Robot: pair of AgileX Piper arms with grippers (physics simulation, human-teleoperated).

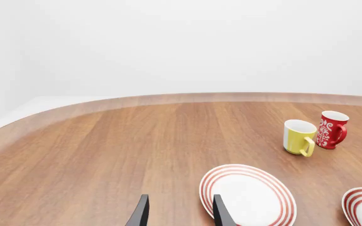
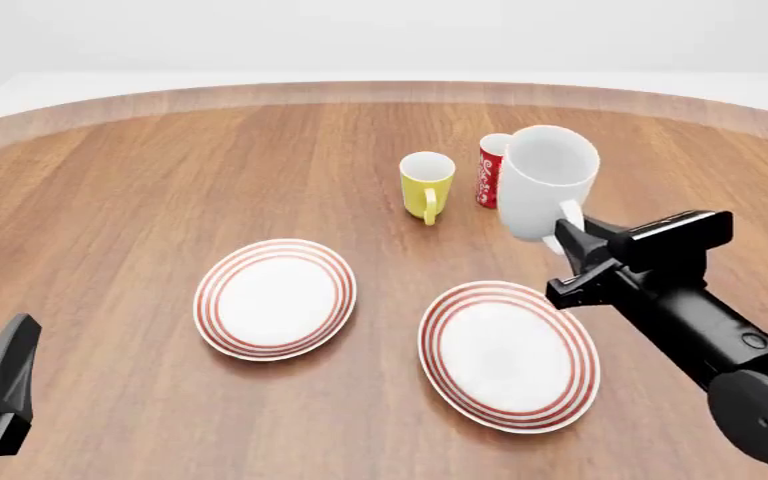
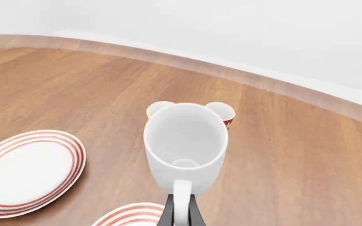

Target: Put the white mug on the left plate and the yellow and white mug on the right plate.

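Observation:
My right gripper [image 2: 571, 238] is shut on the handle of the large white mug [image 2: 548, 180] and holds it tilted in the air beyond the right plate [image 2: 508, 352]. In the right wrist view the white mug [image 3: 184, 146] fills the centre, with its handle between the fingers [image 3: 169, 215]. The small yellow and white mug [image 2: 427, 185] stands upright on the table behind the two plates. The left plate [image 2: 275, 298] carries nothing. My left gripper [image 1: 179, 214] is open and empty, low at the near left, beside the left plate [image 1: 247, 195].
A slim red cup with a white pattern [image 2: 492, 170] stands just right of the yellow mug, partly hidden behind the lifted white mug. The table's curved far edge [image 2: 384, 90] runs across the back. The red cup [image 1: 332, 129] and yellow mug [image 1: 299, 137] also show in the left wrist view.

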